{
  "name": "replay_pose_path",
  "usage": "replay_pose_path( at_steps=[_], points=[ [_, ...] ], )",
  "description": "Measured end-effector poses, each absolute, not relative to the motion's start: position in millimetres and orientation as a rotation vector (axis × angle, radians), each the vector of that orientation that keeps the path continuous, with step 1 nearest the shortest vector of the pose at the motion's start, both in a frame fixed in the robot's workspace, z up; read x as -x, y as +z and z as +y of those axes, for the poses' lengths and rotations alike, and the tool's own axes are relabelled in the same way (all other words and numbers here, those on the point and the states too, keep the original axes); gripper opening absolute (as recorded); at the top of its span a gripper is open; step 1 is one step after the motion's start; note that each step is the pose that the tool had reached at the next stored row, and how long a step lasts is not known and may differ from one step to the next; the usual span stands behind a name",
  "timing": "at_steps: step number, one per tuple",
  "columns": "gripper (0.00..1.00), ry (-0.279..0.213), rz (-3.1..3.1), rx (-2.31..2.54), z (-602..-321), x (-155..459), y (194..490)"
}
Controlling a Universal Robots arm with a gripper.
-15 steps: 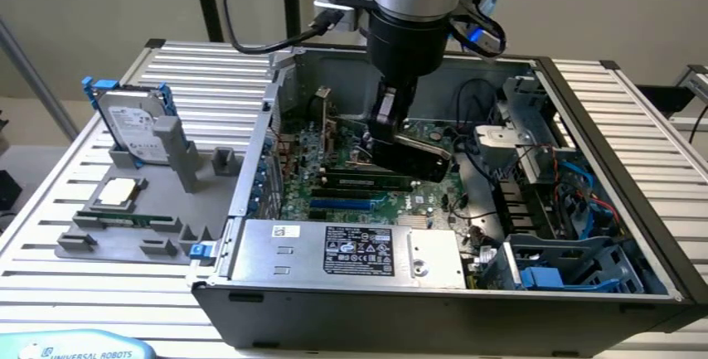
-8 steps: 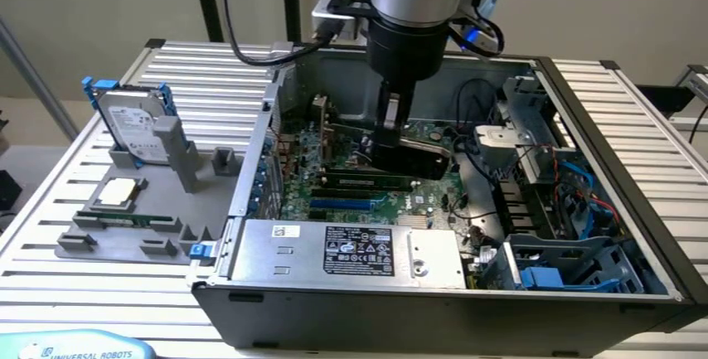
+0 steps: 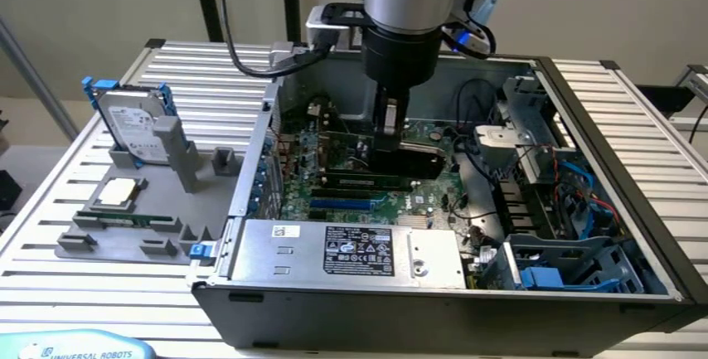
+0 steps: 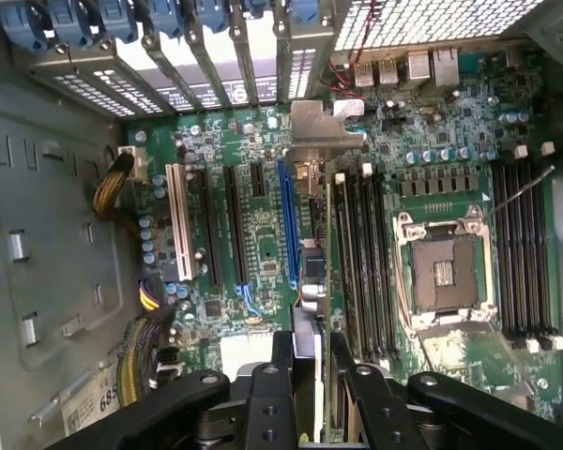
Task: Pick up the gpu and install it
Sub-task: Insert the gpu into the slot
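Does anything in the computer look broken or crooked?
Nothing looks broken or spilled. The gpu, held in the gripper, lines up straight with the blue slot. The square processor socket sits empty.

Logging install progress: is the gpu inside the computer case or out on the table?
Inside: the claw holds the gpu on edge over the motherboard. Whether it is fully seated, cannot tell.

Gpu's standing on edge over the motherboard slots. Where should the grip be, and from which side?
Take the gpu by its upper long edge, straight down from above, clamping its two flat faces. It is thin and stands on edge, metal bracket at one end, so the lower edge is left free. The gripper looks shut on it this way.
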State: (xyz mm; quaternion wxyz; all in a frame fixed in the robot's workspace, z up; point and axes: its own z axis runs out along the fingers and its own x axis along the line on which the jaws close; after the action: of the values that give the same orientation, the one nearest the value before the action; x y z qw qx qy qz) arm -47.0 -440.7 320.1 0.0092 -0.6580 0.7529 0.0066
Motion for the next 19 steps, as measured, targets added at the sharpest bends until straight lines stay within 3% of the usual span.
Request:
replay_pose_path(
  at_steps=[19],
  points=[
    [0.26, 0.014, 2.260, 2.147, -442, 75, 292]
  ],
)
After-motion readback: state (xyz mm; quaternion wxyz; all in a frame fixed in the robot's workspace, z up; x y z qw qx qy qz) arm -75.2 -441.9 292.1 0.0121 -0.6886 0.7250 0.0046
